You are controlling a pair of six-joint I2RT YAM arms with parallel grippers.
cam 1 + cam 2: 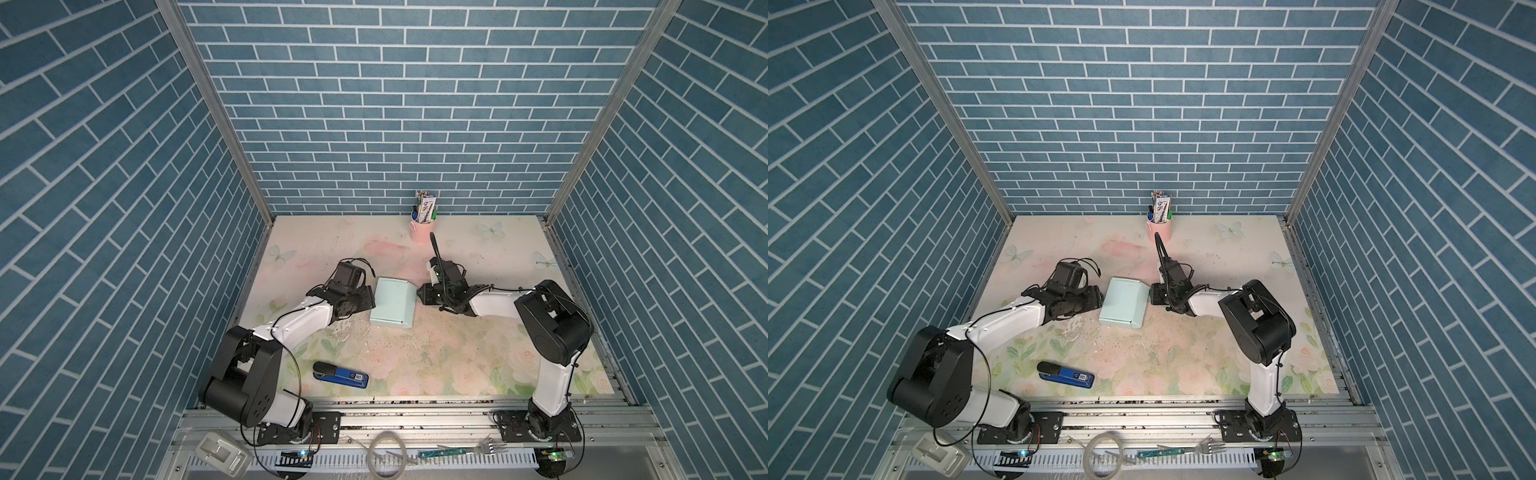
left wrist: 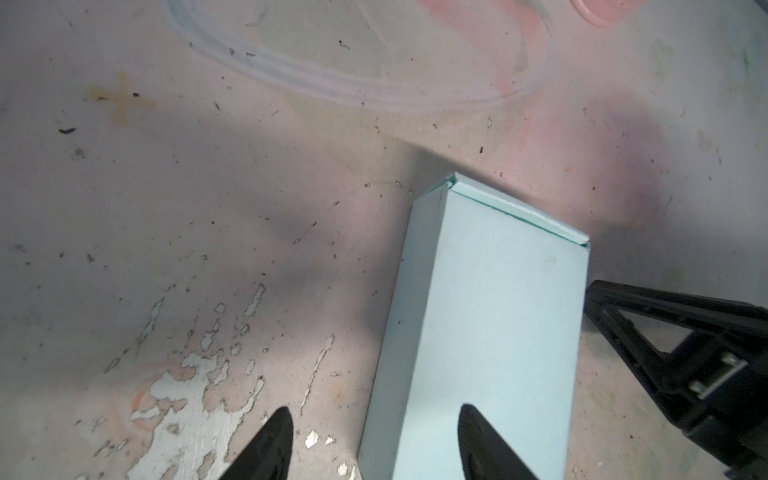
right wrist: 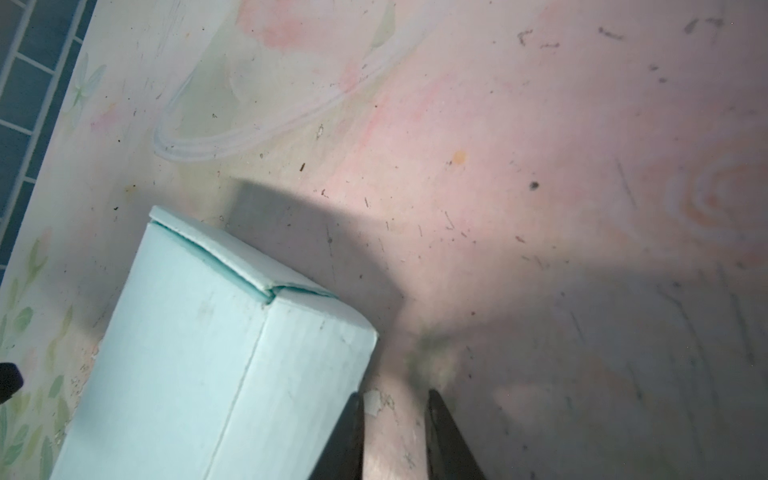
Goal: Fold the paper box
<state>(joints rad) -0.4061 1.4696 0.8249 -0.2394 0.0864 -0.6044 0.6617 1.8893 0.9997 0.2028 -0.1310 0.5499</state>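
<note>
in both top views the paper box (image 1: 392, 305) sits in the middle of the bench (image 1: 457, 357), between the left claw (image 1: 368, 300) and the right claw (image 1: 420, 293). it already looks like a shut box, so most folding seems done.

in the left wrist view the left claw (image 2: 374, 449) is spread wide, one tip over the box top, one beside it, pinching nothing.

in the right wrist view the right claw (image 3: 397, 436) is a little apart and empty, right by the box side. the end flap (image 3: 232, 257) sticks up a bit, so you may need to press it flat.
</note>
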